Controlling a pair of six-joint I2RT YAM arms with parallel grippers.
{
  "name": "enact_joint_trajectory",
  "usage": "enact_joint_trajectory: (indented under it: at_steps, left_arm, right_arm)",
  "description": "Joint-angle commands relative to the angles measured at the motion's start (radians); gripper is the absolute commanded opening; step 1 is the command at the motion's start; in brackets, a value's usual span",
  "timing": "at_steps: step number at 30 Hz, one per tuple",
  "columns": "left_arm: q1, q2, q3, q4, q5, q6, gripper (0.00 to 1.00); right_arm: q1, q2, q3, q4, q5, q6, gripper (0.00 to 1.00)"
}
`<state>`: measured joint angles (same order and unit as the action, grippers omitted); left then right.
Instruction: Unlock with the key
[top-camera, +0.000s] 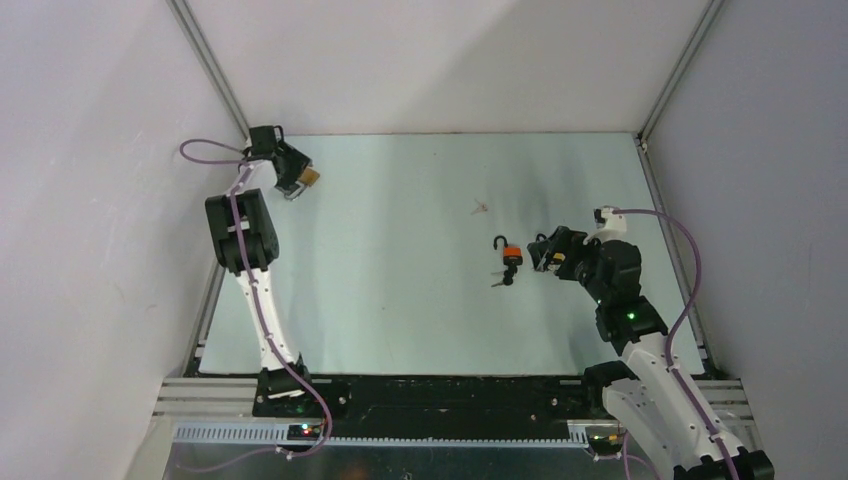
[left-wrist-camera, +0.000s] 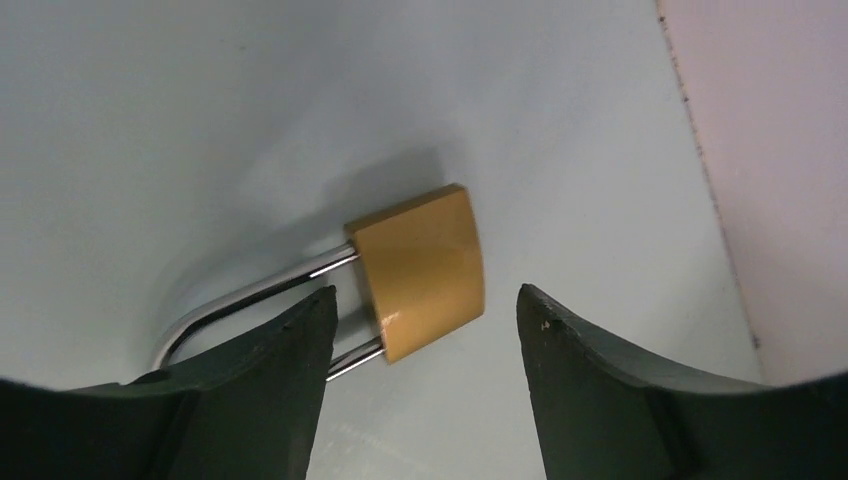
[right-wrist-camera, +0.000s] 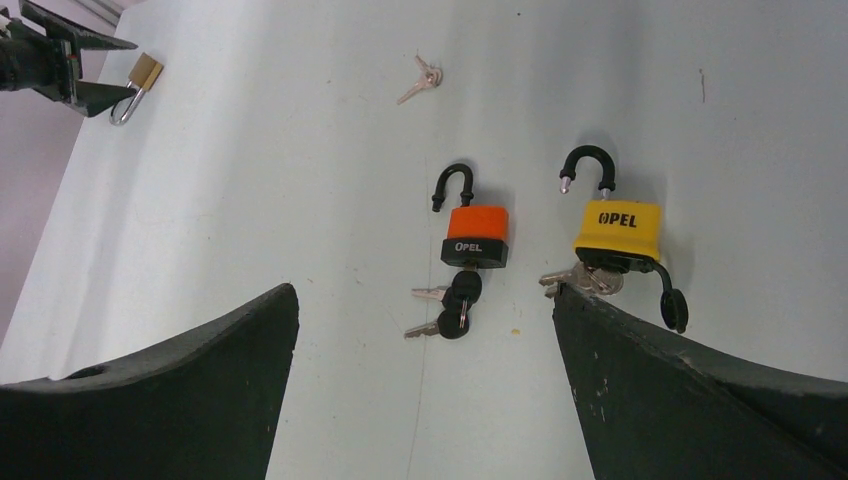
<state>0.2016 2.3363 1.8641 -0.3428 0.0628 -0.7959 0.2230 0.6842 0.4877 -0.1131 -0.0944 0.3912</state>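
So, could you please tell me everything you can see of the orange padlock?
The orange padlock lies flat on the pale table, and nothing holds it. Its body looks plastic-coated: orange above, with a black band below lettered OPEL. The black shackle is open, with one end free of the body. Black-headed keys lie at its base; one seems to sit in the keyhole, though I cannot be sure. A yellow padlock lies beside it, apart.
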Motion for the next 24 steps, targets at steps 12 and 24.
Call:
enact_joint_trajectory:
  at_steps: [12,24]
  left_arm:
    - [-0.054,0.000,-0.073,0.024,0.216,-0.094,0.69]
    - [-0.311,-0.288,-0.502,0.021,0.229,0.043,0.65]
  right_arm:
    - [-0.008,-0.017,-0.003,0.003,0.002,-0.007,0.99]
    - [-0.019,-0.006,-0.003,0.033,-0.037,-0.032,0.99]
